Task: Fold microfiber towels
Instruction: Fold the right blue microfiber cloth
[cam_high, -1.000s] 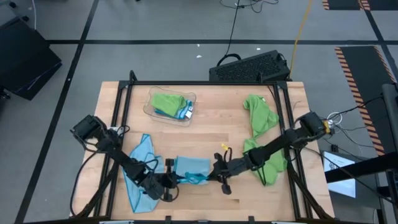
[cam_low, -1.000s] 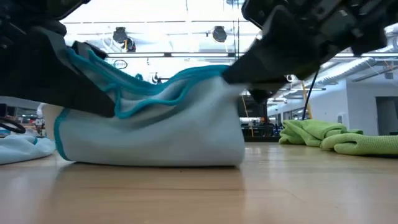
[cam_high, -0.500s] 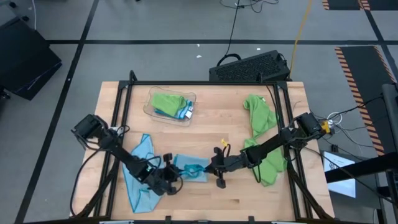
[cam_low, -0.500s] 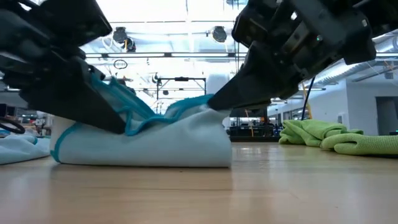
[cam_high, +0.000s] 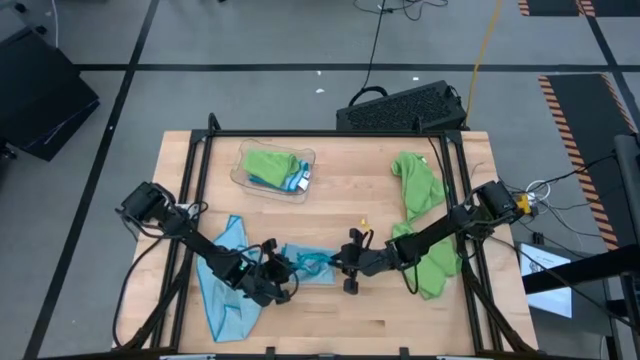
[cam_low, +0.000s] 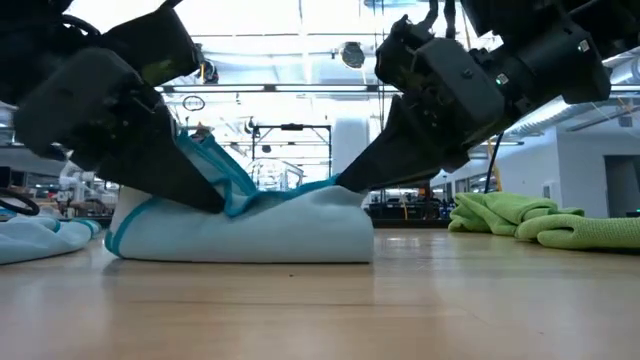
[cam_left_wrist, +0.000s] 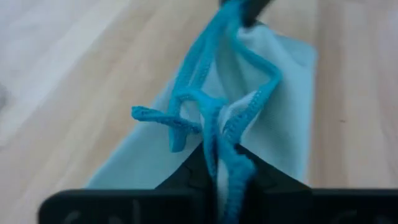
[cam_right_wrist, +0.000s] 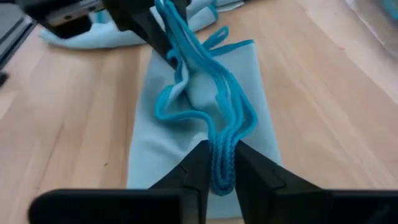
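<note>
A light blue microfiber towel (cam_high: 312, 268) lies folded near the table's front middle, its folded body (cam_low: 250, 235) resting on the wood. Its darker blue hemmed edges rise bunched between my two grippers. My left gripper (cam_high: 283, 273) is shut on those edges at the towel's left end. My right gripper (cam_high: 342, 266) is shut on them at the right end. A second light blue towel (cam_high: 225, 300) lies loose at the front left. Lime green towels (cam_high: 425, 220) lie crumpled at the right. My left gripper pinches several bunched hemmed edges (cam_left_wrist: 219, 163) of the towel between its two fingers at the towel's left end. The fingers slant down from the left. The edges stand up slack from the hold, and the body below rests on the table. My right gripper pinches several hemmed edges (cam_right_wrist: 222, 155) between its two fingers at the towel's right end. The fingers (cam_low: 352, 180) slant down from the right. The edges run slack away from the hold toward my left gripper, and the towel's body lies on the table.
A clear plastic tray (cam_high: 262, 182) at the back left holds a green and a blue cloth. A black box-like case lies beyond the far edge. A dark frame (cam_high: 195, 150) rails the table's sides. Bare wood (cam_high: 350, 190) lies at the middle and the front.
Both grippers have sunk and gone a little toward the far edge. The towel's held edges have come down with them. The folded body has flattened on the table and drawn in narrower.
</note>
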